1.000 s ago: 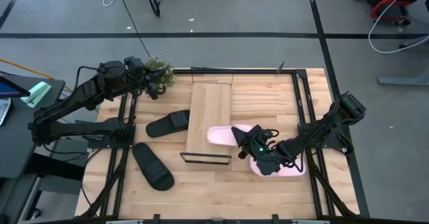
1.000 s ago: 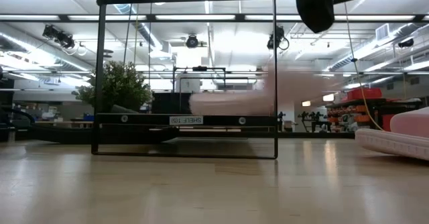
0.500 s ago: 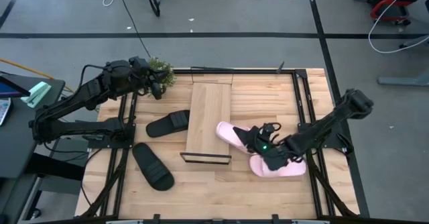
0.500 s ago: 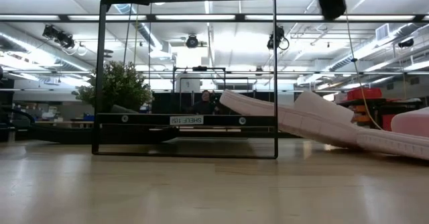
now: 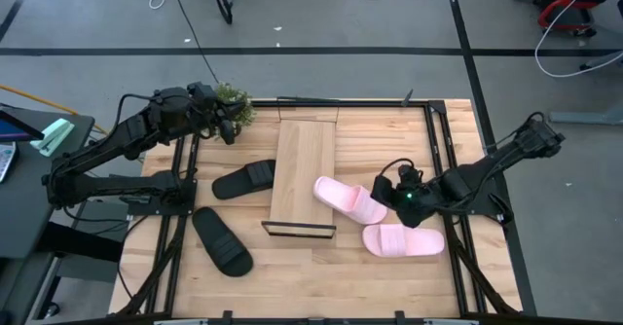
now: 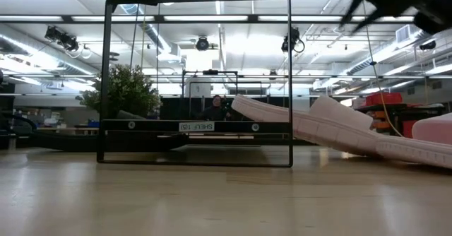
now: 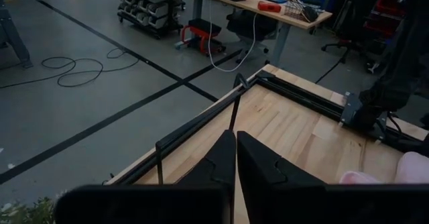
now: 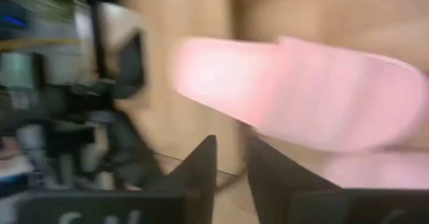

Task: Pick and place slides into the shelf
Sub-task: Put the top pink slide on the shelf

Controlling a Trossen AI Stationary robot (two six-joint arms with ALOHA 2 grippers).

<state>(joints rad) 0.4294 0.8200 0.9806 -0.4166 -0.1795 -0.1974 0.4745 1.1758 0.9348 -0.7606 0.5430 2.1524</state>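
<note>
The shelf is a light-wood plank with black wire ends, lying mid-table. One pink slide leans with its raised end on the plank's right edge and slopes down toward the second pink slide, which lies flat. Two black slides lie left of the shelf. My right gripper hovers just right of the leaning slide, fingers a little apart and touching nothing. My left gripper waits shut at the far left corner.
A small potted plant stands at the far left corner beside the left gripper. Black rails run along the table's left and right sides. Bare wood shows near the front edge and behind the pink slides.
My right gripper carried the pink slide rightward off the shelf's near end, set it down leaning on the plank's edge and let go. It then drew back to the right. The slide has stayed put for the last half second.
</note>
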